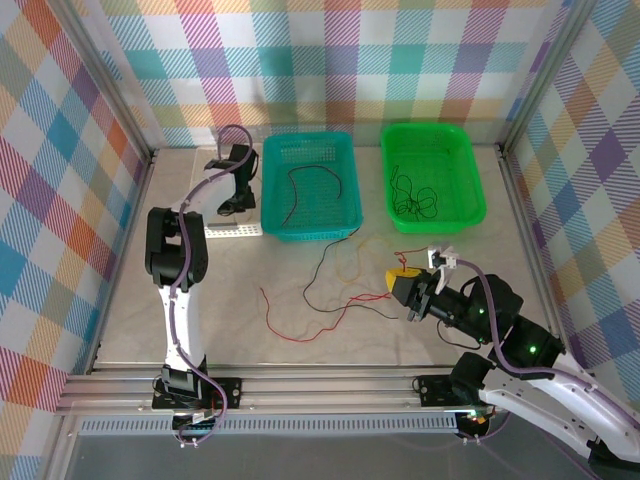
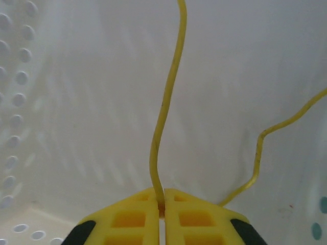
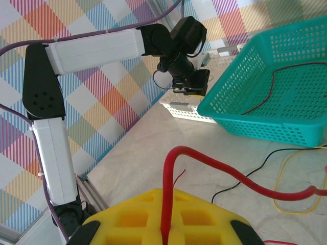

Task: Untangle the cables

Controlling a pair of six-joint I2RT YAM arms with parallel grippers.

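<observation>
Pinching a yellow wire (image 2: 166,102) between its yellow fingers (image 2: 133,217), the left gripper (image 2: 161,206) is sitting closed on it down in the white tray (image 2: 76,102), at the upper left of the top view. The right gripper (image 3: 166,204) is doing the same with a red wire (image 3: 214,166), jaws clamped on it, over the table (image 1: 240,300) lower right of centre. The other cables (image 1: 322,264) are lying loose mid-frame, with red, black and yellow strands crossing just below the teal basket (image 1: 300,230). That basket is holding one dark wire (image 1: 290,185). The green basket (image 1: 432,130) at upper right is holding a black tangle (image 1: 415,200).
</observation>
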